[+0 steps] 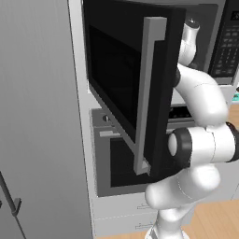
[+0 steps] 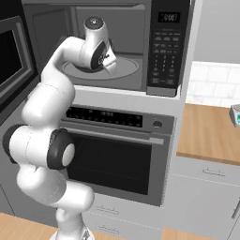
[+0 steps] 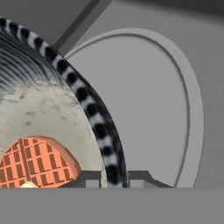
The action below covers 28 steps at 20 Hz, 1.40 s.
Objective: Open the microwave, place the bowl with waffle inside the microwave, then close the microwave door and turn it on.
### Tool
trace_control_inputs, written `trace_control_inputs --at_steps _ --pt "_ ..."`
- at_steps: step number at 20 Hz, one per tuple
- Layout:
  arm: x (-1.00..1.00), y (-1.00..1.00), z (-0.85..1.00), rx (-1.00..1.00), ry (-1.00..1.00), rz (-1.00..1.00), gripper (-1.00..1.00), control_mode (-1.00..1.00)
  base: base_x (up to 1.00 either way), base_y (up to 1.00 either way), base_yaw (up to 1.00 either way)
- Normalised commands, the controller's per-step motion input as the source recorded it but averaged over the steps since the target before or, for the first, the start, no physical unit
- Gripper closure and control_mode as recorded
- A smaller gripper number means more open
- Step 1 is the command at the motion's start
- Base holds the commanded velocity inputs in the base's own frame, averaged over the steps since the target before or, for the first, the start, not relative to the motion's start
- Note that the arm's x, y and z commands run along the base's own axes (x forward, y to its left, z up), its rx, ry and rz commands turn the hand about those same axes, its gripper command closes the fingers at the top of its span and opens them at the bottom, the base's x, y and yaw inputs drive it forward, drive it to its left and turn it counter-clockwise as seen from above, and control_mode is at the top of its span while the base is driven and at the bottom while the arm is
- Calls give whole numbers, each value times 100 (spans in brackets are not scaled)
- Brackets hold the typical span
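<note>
In the hand view the bowl [image 3: 39, 109] sits close up, with a striped dark rim and a pale streaked inside. The orange waffle [image 3: 35, 162] lies in it. My gripper [image 3: 114, 179] is shut on the bowl's rim, one fingertip inside and one outside. Beneath the bowl lies the grey round turntable [image 3: 153, 100]. The microwave [image 2: 168, 47] stands open, and my arm reaches into its cavity above the turntable [image 2: 129, 70]. The microwave door [image 1: 126, 84] is swung wide to the left, its grey vertical handle [image 1: 149, 93] facing the left base camera.
The open door hangs to the left of my arm. Below the microwave is the silver oven [image 2: 117, 159] with a horizontal handle. A wooden counter [image 2: 211, 136] runs to the right, with a small object [image 2: 236, 115] at its edge. Tall grey cabinet [image 1: 37, 116] at left.
</note>
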Motion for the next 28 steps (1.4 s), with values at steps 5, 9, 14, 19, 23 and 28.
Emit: trace_control_inputs --at_steps 5,9,14,19,23,28 --pt "6 -4 0 0 0 0 -100 -100 0 0 0" --pt "-58 -28 0 3 -9 0 -100 -100 0 0 0" --pt "-100 -45 1 6 -45 0 -100 -100 0 0 0" --pt "-100 -34 4 3 -59 0 -100 -100 0 0 0" --pt "-100 -11 0 -1 -43 0 -100 -100 0 0 0" --pt "-100 1 14 -11 -29 0 -100 -100 0 0 0"
